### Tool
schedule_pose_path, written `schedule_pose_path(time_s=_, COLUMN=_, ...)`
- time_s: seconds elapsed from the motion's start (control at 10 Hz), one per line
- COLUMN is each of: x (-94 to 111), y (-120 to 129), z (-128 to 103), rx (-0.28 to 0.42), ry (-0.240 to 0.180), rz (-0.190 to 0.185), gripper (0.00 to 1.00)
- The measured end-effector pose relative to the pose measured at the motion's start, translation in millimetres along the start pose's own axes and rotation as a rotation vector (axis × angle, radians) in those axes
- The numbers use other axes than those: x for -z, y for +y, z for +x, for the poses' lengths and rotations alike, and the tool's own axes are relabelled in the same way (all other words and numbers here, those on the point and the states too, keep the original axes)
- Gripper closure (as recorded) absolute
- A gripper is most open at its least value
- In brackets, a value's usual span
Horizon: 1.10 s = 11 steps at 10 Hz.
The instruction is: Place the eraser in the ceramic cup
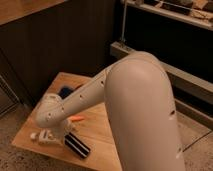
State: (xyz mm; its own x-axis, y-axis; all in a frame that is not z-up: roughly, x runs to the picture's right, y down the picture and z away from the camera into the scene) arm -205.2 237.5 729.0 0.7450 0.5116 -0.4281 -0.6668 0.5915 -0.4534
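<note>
The eraser (77,145), a long black block with pale stripes, lies on the wooden table (100,132) near its front edge. My gripper (50,132) hangs at the end of the white arm (75,102), low over the table's front left, just left of the eraser and not holding it. A white tube (39,136) lies right by the gripper. The light-blue ceramic cup does not show; the arm covers the table's left back part.
An orange carrot (76,118) lies just behind the eraser. A dark blue lumpy object (65,91) sits at the back of the table, partly behind the arm. My large elbow (142,100) fills the right. A dark wall and a metal shelf (165,70) stand behind.
</note>
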Motion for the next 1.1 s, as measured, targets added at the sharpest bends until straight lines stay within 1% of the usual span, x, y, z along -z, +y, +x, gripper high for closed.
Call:
schedule_pose_path(time_s=0.1, x=-0.8, y=2.3, z=-3.3, rx=0.012, ry=-0.009, rz=-0.008, gripper=0.35)
schedule_pose_path(time_s=0.2, x=-1.0, y=3.3, z=-5.1, rx=0.021, ry=-0.015, rz=-0.012, gripper=0.40)
schedule_pose_path(time_s=0.3, x=-0.8, y=3.2, z=-6.7, rx=0.029, ry=-0.022, rz=-0.014, gripper=0.49)
schedule_pose_path(time_s=0.4, x=0.5, y=2.4, z=-7.4, rx=0.031, ry=-0.029, rz=-0.016, gripper=0.62)
schedule_pose_path(time_s=0.6, x=3.1, y=0.8, z=-7.7, rx=0.036, ry=-0.036, rz=-0.014, gripper=0.79)
schedule_pose_path(time_s=0.7, x=5.3, y=-0.1, z=-8.2, rx=0.039, ry=-0.041, rz=-0.012, gripper=0.91)
schedule_pose_path(time_s=0.8, x=7.3, y=-1.2, z=-8.9, rx=0.040, ry=-0.046, rz=-0.007, gripper=0.97)
schedule_pose_path(time_s=0.9, x=11.6, y=-2.1, z=-11.1, rx=0.042, ry=-0.056, rz=-0.002, gripper=1.00)
schedule_pose_path(time_s=1.1, x=27.2, y=-4.8, z=-16.6, rx=0.039, ry=-0.078, rz=0.017, gripper=1.00)
